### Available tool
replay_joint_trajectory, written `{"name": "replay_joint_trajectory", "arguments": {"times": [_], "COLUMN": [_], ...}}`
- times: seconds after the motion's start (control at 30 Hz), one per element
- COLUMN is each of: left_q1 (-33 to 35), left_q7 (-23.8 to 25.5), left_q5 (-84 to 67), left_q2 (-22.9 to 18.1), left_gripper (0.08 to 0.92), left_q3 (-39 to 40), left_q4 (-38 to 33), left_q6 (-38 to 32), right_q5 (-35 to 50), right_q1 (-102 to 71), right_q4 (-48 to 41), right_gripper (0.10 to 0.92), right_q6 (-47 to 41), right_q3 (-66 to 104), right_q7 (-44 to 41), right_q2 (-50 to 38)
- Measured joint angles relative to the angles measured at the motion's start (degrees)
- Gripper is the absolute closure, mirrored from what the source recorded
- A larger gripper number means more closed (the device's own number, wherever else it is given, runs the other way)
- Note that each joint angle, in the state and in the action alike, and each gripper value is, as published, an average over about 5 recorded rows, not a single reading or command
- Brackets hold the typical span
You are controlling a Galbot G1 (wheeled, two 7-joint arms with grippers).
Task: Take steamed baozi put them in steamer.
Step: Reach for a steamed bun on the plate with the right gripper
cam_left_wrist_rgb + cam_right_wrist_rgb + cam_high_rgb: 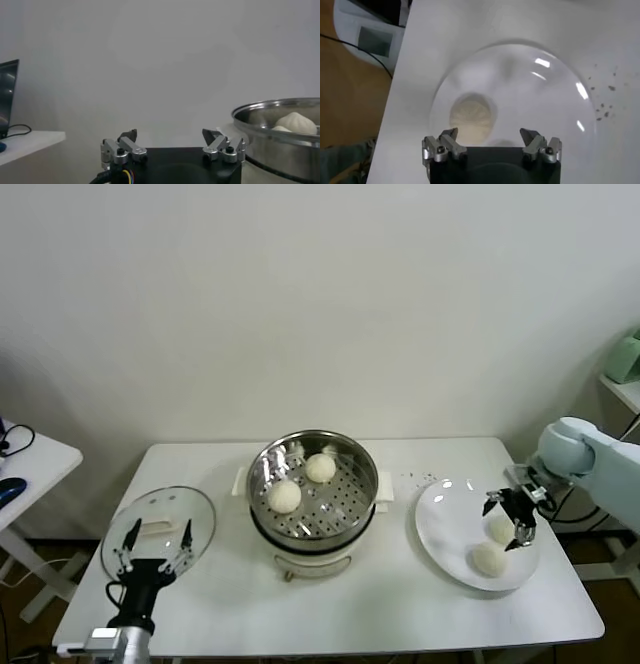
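The steamer [313,524], a shiny perforated basket on a white pot base, stands mid-table with two steamed baozi inside [320,468] [285,496]. Two more baozi [502,532] [489,559] lie on the white plate [445,519] to its right. My right gripper [505,522] hangs open just over the farther plate bun, holding nothing. In the right wrist view a baozi [473,116] lies on the plate [545,100] beyond the open right gripper [490,136]. My left gripper [152,544] is open and empty at the front left. The left wrist view shows the left gripper [170,137], the steamer rim [280,112] and a baozi [296,121].
A round glass lid [190,509] lies on the white table [400,604] at the left, under my left gripper. Dark crumbs [420,477] dot the table behind the plate. A second white table [30,459] stands to the far left; a shelf [625,389] sits far right.
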Motion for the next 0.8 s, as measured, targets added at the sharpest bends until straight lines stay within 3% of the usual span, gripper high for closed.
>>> {"name": "replay_joint_trajectory", "arguments": {"times": [0.8], "left_q1": [-0.08], "left_q7": [-0.21], "left_q5": [0.04], "left_q2": [-0.07], "left_gripper": [0.177], "left_q3": [-0.19], "left_q4": [1.28], "left_q6": [-0.12], "right_q5": [-5.14], "right_q1": [-8.95], "right_q4": [-2.66], "right_gripper": [0.203], "right_q6": [-0.02], "right_q3": [3.83], "right_q7": [2.13], "right_q2": [3.35]}}
